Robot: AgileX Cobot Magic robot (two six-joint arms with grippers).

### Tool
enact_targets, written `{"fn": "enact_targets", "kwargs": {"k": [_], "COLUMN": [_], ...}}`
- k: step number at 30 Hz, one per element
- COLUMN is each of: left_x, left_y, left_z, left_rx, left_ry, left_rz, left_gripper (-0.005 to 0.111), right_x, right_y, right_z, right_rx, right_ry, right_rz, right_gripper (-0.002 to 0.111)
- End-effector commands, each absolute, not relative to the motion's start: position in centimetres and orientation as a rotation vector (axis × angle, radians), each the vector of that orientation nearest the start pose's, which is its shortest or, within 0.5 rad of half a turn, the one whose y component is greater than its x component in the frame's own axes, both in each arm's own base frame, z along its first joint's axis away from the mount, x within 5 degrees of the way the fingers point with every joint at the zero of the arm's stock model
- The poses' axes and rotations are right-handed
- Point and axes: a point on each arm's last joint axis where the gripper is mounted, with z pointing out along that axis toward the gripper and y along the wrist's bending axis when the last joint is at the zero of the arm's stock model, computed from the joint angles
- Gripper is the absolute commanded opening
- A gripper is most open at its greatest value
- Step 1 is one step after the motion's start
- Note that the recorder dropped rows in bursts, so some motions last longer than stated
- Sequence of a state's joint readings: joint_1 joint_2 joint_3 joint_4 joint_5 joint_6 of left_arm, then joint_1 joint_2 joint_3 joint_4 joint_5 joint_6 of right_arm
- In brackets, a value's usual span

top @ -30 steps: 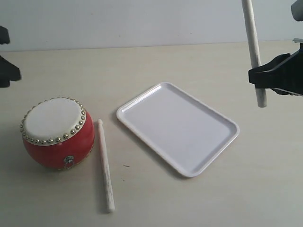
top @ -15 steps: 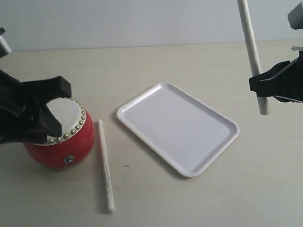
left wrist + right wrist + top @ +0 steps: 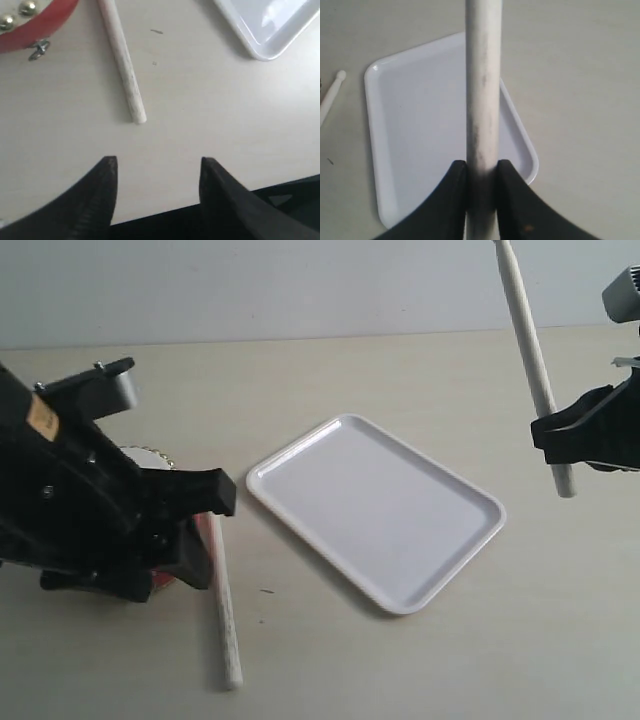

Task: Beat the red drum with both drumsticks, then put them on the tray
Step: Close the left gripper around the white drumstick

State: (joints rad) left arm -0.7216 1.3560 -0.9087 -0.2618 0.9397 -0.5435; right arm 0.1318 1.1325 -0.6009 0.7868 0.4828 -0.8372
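Although the left arm (image 3: 90, 510) covers most of it in the exterior view, the red drum (image 3: 30, 27) stands on the bench (image 3: 330, 660) at about 9 o'clock of the scene, with only a sliver of its cream skin, brass studs and red side showing. Just beside it at its 3 o'clock lies the loose drumstick (image 3: 222, 600), flat on the bench and running roughly from 12 to 6 o'clock, its rounded tip toward 12. Whether it touches the drum cannot be told. Further toward 3 o'clock, apart from that stick, the tray (image 3: 375, 510) lies flat and bare, turned so its corners point outward like a diamond. Up at the tray's 2 o'clock the held drumstick (image 3: 530, 350) stands nearly upright in the air, its upper end leaning slightly toward 11 o'clock and its lower end hanging clear of the bench beyond the tray's rim. The right claw (image 3: 481, 167) is closed tightly on this stick near its lower part, both fingers pressing the wood. The left claw (image 3: 157, 162) is about half open with nothing between its fingers, only bare bench, and the butt end of the loose drumstick lies a little ahead of the gap.
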Motion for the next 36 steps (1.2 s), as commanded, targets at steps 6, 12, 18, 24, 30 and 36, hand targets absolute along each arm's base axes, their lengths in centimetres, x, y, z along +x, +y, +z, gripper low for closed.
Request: {"fn": "enact_targets", "kwargs": {"k": [6,12,18,24,30,36], "left_x": [19.9,18.3,18.3,18.9,19.2,20.1], "left_y": [-23.2,-23.3,-23.3,-23.7,-23.5,-23.1], "left_z": [22.3,18.3,17.4,15.8,14.7,14.7], "left_rx": [-0.168,-0.249,-0.250,-0.223,-0.245,-0.236], "left_ry": [2.981,3.044,3.069,3.060,3.083,3.085], "left_rz": [-0.350,-0.159,-0.118,-0.090,-0.038,-0.075], "left_gripper": [0.052,0.052,0.052,0.052,0.052,0.052], "right_x": [20.4,20.3,20.3,20.1,20.1,20.1], "right_y": [5.8,5.9,5.9,6.0,6.0,6.0], "right_z": [24.5,24.5,24.5,24.4,24.4,24.4], "right_rx": [-0.435,-0.432,-0.431,-0.443,-0.444,-0.444], "right_ry": [2.310,2.315,2.316,2.328,2.329,2.329], "right_rz": [0.416,0.432,0.436,0.453,0.454,0.454], "right_gripper": [0.000,0.000,0.000,0.000,0.000,0.000]}}
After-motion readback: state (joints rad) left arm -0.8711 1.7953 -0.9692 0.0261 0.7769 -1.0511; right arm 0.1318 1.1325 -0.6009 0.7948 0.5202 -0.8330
